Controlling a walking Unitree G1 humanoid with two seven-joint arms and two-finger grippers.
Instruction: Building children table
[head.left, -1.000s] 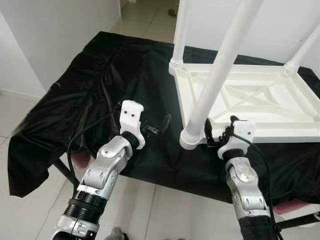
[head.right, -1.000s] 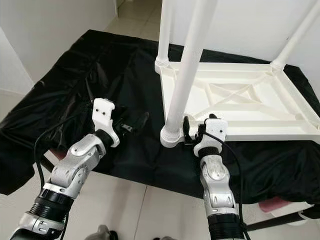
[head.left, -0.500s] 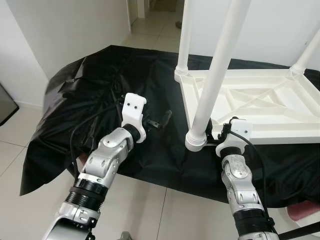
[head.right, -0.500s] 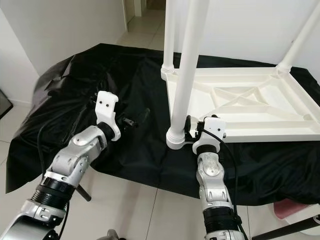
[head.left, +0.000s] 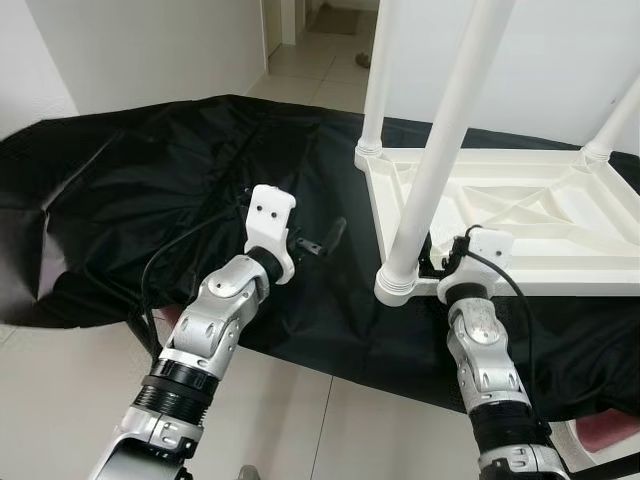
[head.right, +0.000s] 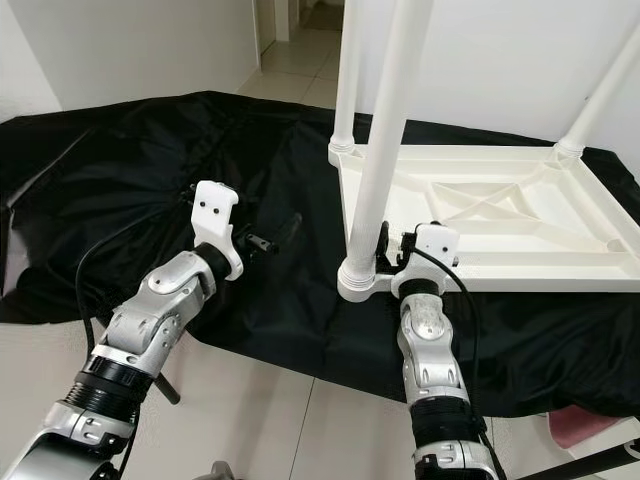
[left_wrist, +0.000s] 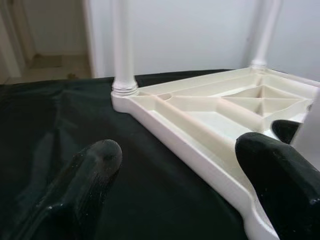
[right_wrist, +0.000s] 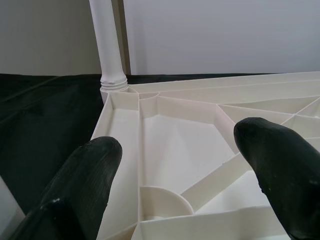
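Note:
The white children's table (head.left: 520, 215) lies upside down on a black cloth (head.left: 180, 190), its ribbed underside facing up. White legs stand up from its corners: a near one (head.left: 440, 150) with its collar (head.left: 398, 285), a far one (head.left: 377, 80) and one on the right (head.left: 620, 110). My right gripper (head.left: 436, 262) is open just beside the near leg's collar, over the table's corner ribs (right_wrist: 165, 130). My left gripper (head.left: 318, 243) hovers open above the cloth, left of the table, pointing at its edge (left_wrist: 200, 150). Neither holds anything.
The cloth-covered surface ends close in front of me, with tiled floor (head.left: 300, 420) below. A pink object (head.left: 612, 425) sits low at the right. White walls and a doorway (head.left: 330, 15) lie behind the table.
The whole picture has shifted as the camera moved. Both grippers keep about the same places relative to the table and stay open.

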